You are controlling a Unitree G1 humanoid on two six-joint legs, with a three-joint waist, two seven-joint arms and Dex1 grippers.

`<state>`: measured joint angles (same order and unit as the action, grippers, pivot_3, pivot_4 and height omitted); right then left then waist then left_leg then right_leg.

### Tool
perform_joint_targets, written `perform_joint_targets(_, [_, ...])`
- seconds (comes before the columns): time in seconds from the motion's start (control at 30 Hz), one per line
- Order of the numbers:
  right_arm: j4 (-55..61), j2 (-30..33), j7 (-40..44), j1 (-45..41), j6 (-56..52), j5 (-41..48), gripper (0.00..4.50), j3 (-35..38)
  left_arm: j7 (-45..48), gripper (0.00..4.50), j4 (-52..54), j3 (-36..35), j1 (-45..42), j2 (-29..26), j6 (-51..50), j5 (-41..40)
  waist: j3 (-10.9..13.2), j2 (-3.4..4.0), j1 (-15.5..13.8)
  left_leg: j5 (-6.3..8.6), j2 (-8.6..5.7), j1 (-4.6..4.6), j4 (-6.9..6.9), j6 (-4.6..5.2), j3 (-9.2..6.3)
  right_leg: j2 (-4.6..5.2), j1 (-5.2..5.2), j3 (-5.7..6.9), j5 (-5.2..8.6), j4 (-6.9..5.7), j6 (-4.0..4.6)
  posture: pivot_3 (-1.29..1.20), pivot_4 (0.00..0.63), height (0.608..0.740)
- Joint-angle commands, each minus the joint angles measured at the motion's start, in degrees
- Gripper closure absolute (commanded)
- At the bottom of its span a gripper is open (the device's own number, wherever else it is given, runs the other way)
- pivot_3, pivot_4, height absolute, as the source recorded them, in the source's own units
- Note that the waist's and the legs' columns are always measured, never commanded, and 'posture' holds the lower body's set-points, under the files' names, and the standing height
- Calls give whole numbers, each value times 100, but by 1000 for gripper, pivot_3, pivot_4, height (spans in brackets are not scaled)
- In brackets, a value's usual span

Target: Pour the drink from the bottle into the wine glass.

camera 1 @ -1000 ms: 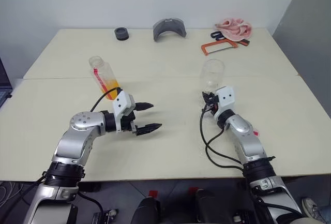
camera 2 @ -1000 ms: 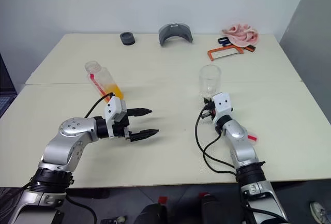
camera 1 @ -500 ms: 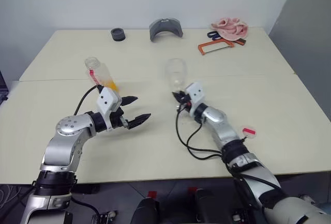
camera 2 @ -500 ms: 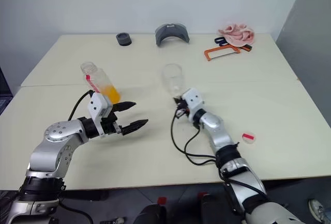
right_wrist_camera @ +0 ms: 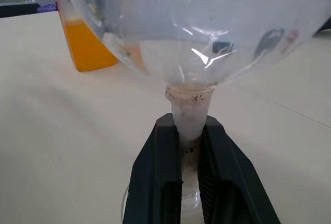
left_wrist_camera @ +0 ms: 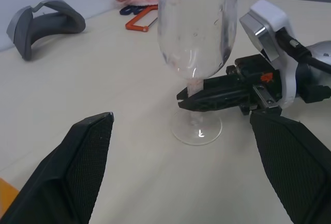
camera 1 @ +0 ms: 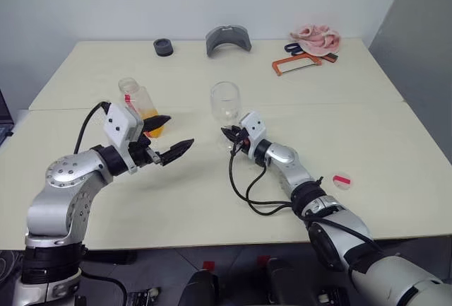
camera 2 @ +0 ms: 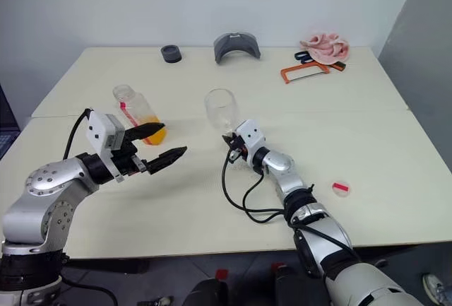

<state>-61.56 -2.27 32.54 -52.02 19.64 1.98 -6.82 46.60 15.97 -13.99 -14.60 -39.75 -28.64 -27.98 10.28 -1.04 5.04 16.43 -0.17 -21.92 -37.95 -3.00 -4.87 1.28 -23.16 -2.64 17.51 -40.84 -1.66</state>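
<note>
One wine glass point(camera 1: 225, 102) is seen upright on the table point(camera 1: 367, 122), its clear rounded bowl empty and its pale stem smudged with dark specks. The stem is pinched between the two black fingers of the right gripper point(right_wrist_camera: 188, 182), just under the bowl, with the round foot below the jaws resting on the tabletop.

One small clear plastic bottle point(camera 1: 140, 105) is seen standing uncapped, with a red stripe down its side and the orange-yellow drink point(camera 1: 150, 121) filling its lower part. It is placed just behind the left gripper point(camera 1: 169, 136), whose jaws are spread wide and hold nothing; whether the upper finger touches the bottle cannot be told. The glass stands ahead of those open fingers, between them in the left wrist view.

Farther off, past both grippers, one dark round cap-like object point(camera 1: 163, 46), one grey curved piece point(camera 1: 229, 39), one orange-framed hacksaw point(camera 1: 299, 63) and one pink cloth point(camera 1: 317, 38) are laid along the far edge. One small red-and-white disc point(camera 1: 342, 179) is seen beside the right forearm.
</note>
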Motion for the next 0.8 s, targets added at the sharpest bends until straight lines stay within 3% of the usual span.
perform_joint_targets(0.03, [-202, -71, 89, -73, -53, -103, 4373, 9, -69, 0, 249, -205, -138, -163, -72, -154, 0, 0, 0, 0, 0, 0, 0, 0, 0, 0, 0, 0, 0, 0, 0, 0, 150, 740])
perform_joint_targets(0.4, [-202, -144, 167, -70, -49, -108, 4373, 122, 44, 0, 23, 0, -481, -230, 85, -50, 0, 0, 8, -1, 2, 3, -1, -1, 5, -4, 0, -1, 0, -1, 0, 0, 150, 740])
perform_joint_targets(0.8, [-84, -124, 261, 23, -77, -118, 265, 169, 159, 0, -150, 152, -438, -208, 332, 80, 1, 0, 0, -1, 0, -1, 0, -1, 4, -2, -1, -1, 0, 1, 0, 0, 150, 740])
